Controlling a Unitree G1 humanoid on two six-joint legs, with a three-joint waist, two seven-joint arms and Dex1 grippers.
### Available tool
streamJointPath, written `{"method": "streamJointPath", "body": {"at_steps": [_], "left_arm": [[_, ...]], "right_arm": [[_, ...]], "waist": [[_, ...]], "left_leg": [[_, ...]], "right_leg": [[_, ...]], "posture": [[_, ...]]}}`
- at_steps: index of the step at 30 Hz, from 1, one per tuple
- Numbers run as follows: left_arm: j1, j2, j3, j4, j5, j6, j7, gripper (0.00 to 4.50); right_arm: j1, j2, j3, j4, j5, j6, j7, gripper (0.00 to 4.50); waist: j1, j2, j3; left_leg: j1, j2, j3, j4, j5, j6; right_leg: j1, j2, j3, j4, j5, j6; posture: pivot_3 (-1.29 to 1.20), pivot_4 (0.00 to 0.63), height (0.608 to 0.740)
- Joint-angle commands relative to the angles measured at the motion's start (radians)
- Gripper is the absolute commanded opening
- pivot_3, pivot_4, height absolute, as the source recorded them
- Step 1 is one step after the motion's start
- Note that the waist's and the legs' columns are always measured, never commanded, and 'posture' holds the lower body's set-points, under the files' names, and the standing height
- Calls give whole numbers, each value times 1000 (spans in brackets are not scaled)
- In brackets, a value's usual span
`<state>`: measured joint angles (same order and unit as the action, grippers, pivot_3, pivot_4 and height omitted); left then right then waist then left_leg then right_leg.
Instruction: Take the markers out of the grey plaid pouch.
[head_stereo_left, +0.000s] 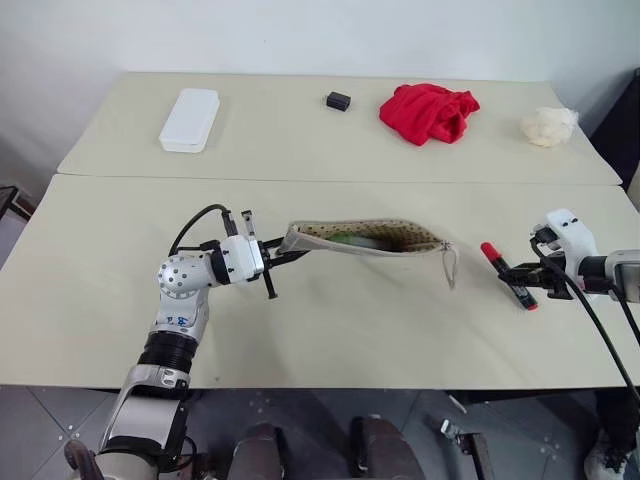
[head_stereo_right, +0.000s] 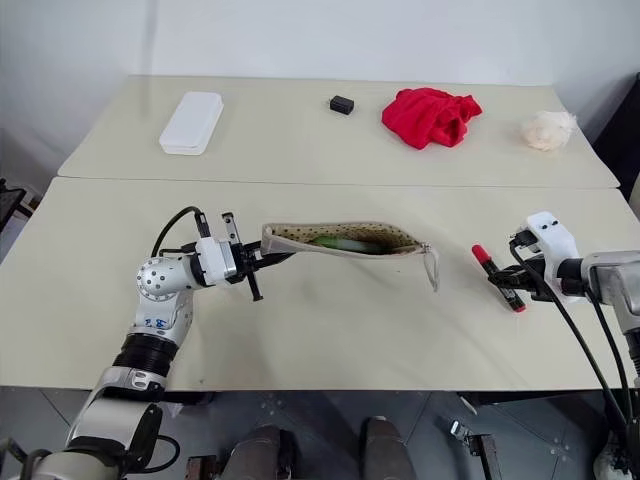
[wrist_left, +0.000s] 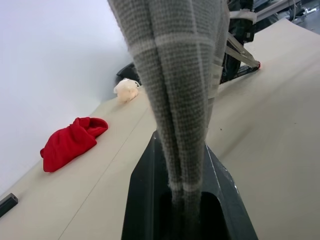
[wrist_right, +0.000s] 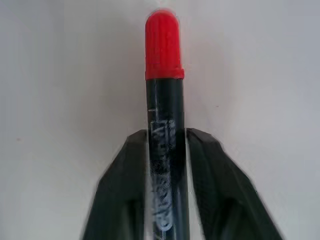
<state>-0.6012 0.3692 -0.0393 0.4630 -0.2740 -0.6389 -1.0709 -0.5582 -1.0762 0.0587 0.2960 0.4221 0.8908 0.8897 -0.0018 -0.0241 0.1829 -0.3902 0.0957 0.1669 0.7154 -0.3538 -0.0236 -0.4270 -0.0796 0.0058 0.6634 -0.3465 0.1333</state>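
hanging open-mouthed at mid-tabletop, the grey plaid pouch (head_stereo_left: 365, 238) holds a green marker (head_stereo_left: 352, 238); left gripper (head_stereo_left: 284, 254) jaws pinch its 9 o'clock end. at 3 o'clock, right gripper (head_stereo_left: 520, 284) jaws flank the red-capped marker (head_stereo_left: 507, 274); whether they grip it, i cannot tell.

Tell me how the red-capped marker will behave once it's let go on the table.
The marker looks round and smooth, so it may roll on the flat table. It seems stiff and light: it stays straight between the right end effector's fingers.

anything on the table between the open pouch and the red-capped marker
Nothing: in the left eye view, bare table separates the grey plaid pouch from the red-capped marker.
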Motion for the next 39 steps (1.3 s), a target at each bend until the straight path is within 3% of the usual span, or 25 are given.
{"method": "streamJointPath", "body": {"at_steps": [1,2,6,9,12,19,28,39], "left_arm": [[-1,-4,11,-37,-22,-8,10,0],[-7,-11,12,-24,-16,-28,13,0],[-30,-35,6,33,-1,-63,16,0],[-59,-58,4,97,22,-112,31,0],[-96,-82,-8,157,42,-183,23,0],[-145,-134,-15,274,64,-255,40,0],[-173,-142,-20,309,50,-281,13,0],[-134,-157,-31,257,30,-279,-9,0]], "right_arm": [[4,-13,-96,-13,-10,-93,23,2559],[13,-20,-134,-16,-10,-162,39,2896],[55,0,-324,-61,33,-461,127,2896],[93,20,-411,-147,95,-509,193,2896],[140,52,-443,-261,136,-522,214,2274],[287,107,-426,-551,174,-518,213,9],[212,161,-337,-728,260,-393,108,9],[174,168,-107,-721,111,-327,57,9]], "waist": [[-1,0,0],[-1,0,0],[2,0,0],[1,0,0],[1,0,0],[1,0,0],[1,0,0],[0,0,0]], "left_leg": [[0,0,0,0,0,0],[0,0,0,0,0,0],[0,0,1,0,0,0],[0,0,1,0,0,0],[1,0,1,0,0,0],[1,0,0,0,0,0],[1,0,-1,0,0,0],[1,0,-1,0,0,0]], "right_leg": [[0,0,0,0,0,0],[0,0,0,0,0,0],[0,0,0,-1,0,0],[0,0,0,-1,0,1],[1,1,0,-1,1,1],[1,0,0,-1,1,1],[1,0,0,-1,1,0],[1,1,0,-1,1,0]], "posture": [[0,150,740],[0,150,740],[0,150,740],[0,150,740],[0,150,740],[0,150,740],[0,150,740],[0,150,740]]}}
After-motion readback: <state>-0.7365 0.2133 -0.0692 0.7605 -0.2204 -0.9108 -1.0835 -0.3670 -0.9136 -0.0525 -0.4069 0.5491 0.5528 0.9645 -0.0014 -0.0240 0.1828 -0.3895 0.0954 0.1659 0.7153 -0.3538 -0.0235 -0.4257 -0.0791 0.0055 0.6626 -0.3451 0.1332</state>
